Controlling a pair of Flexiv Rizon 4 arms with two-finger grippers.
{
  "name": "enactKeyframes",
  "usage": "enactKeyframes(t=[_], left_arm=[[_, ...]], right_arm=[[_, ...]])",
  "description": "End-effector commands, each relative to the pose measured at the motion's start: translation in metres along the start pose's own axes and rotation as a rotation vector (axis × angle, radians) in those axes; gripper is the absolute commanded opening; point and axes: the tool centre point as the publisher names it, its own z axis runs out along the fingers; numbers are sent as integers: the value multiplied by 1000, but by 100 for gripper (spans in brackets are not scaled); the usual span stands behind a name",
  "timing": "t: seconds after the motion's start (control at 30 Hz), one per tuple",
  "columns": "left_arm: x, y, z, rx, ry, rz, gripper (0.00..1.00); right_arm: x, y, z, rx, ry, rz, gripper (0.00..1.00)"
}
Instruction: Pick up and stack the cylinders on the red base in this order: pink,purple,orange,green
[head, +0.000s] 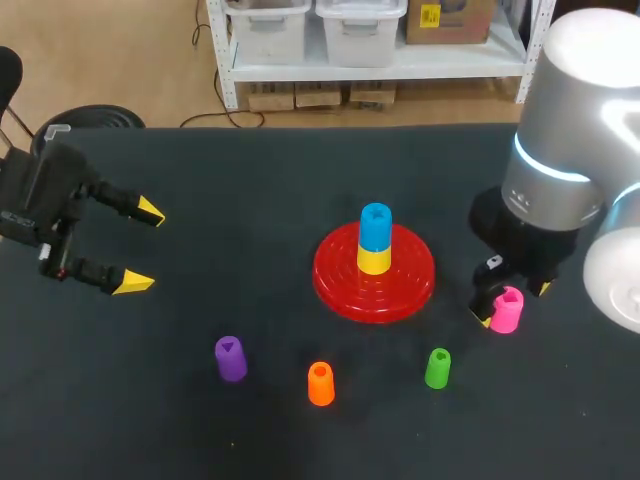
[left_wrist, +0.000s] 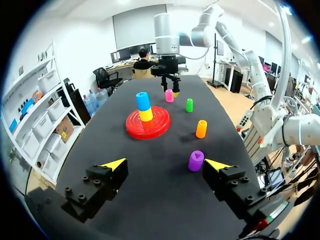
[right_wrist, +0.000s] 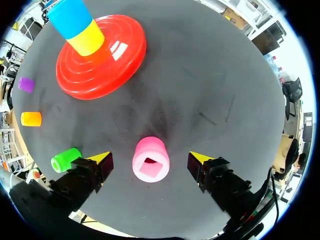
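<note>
The red base (head: 340, 285) (left_wrist: 132, 131) (right_wrist: 80, 75) lies mid-table with a yellow cylinder (head: 374, 259) and a blue one (head: 376, 227) stacked on its post. The pink cylinder (head: 507, 310) (right_wrist: 150, 159) (left_wrist: 169, 95) stands upright to the base's right, between the fingers of my right gripper (head: 511, 305) (right_wrist: 150, 161), which is open, a gap on each side. Purple (head: 230, 358) (left_wrist: 196, 160), orange (head: 320, 384) (left_wrist: 201, 128) and green (head: 438, 368) (right_wrist: 65, 159) cylinders stand along the front. My left gripper (head: 146, 247) (left_wrist: 165, 164) hovers open at the table's left, nothing in it.
The right arm's grey body (head: 570, 150) rises over the table's right side. Bare dark tabletop (head: 250, 220) lies between the left gripper and the base.
</note>
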Motion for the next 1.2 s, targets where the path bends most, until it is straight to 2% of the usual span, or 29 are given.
enactKeyframes(t=[0.03,0.63,0.9,1.03,1.2], left_arm=[[1,0,1,-2,-2,2,100],[1,0,1,-2,-2,2,100],[1,0,1,-2,-2,2,100],[1,0,1,-2,-2,2,100],[1,0,1,-2,-2,2,100]], right_arm=[[-1,-1,1,0,1,2,0],[-3,-3,-5,-12,-15,-1,0],[-27,-24,-68,109,-107,-39,0],[-43,-31,-96,85,-148,-61,0],[-78,-17,-131,57,-188,-151,0]])
